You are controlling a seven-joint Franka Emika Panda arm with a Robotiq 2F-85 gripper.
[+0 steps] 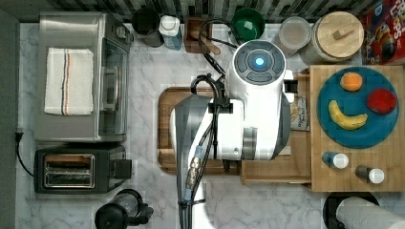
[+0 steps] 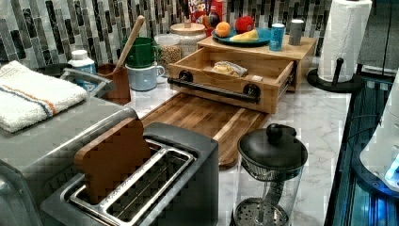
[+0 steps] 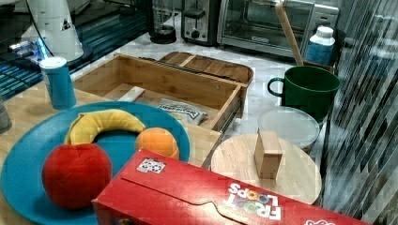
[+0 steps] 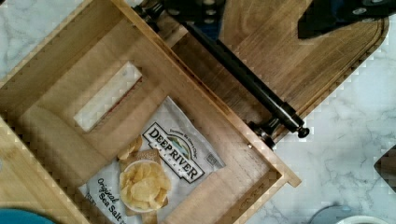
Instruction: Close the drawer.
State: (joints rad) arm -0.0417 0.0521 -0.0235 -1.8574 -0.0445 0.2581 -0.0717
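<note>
- The drawer is pulled out of the wood box, open, over the brown tray on the marble counter.
- A black bar handle runs along the drawer's front.
- Inside: a chip bag & a small white block, lying flat, apart.
- Blue plate w/ fruit sits on the box top.
- Robot arm hangs above the drawer in the top view.
- Gripper: can't tell if wide or narrow.
</note>
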